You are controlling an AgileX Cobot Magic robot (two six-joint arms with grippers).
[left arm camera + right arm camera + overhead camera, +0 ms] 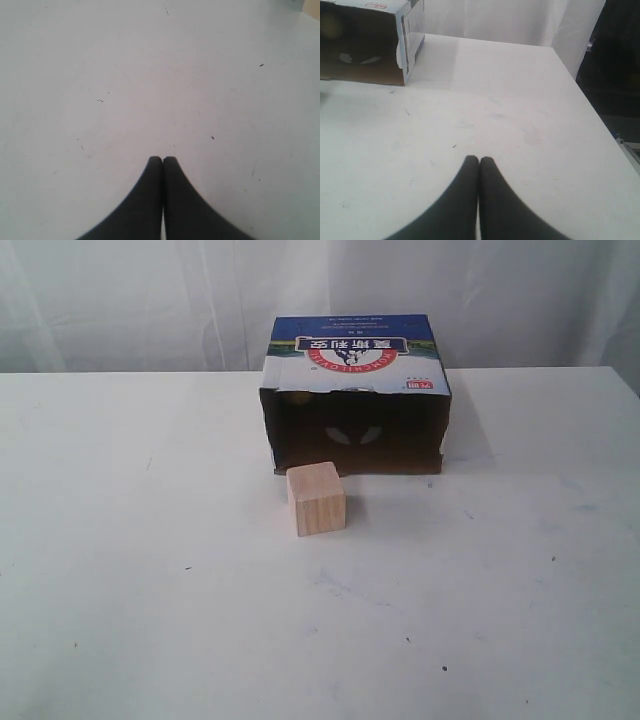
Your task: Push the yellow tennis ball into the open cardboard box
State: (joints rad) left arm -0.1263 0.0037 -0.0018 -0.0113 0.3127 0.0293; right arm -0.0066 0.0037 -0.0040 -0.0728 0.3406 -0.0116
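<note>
1. The left fingers (145, 200) are pressed together tip to tip with no gap between them, and they hold nothing.
2. Under and around them the left wrist view shows only the bare white table (150, 75), marked with a few small dark specks and scratches.
3. The right fingers (462, 200) are likewise closed tip to tip and empty, over the same white table.
4. Well apart from the right fingers, the open cardboard box (355, 355) rests on the table. Its blue-and-white printed top with the red logo faces up, and its ragged-edged side opening faces the exterior camera.
5. The yellow tennis ball (297, 397) is inside the box. It shows as a dim yellow round shape in the dark brown interior, deep in the shadow at the left end of the opening as the exterior view sees it. The right wrist view also catches it as a faint blurred glow.
6. Two pale patches show low in the box's interior, near the middle.
7. A pale wooden cube (316, 498) stands on the table just in front of the opening, toward its left end. Whether it touches the box's lower edge cannot be told.
8. White curtains (150, 300) hang behind the table.
</note>
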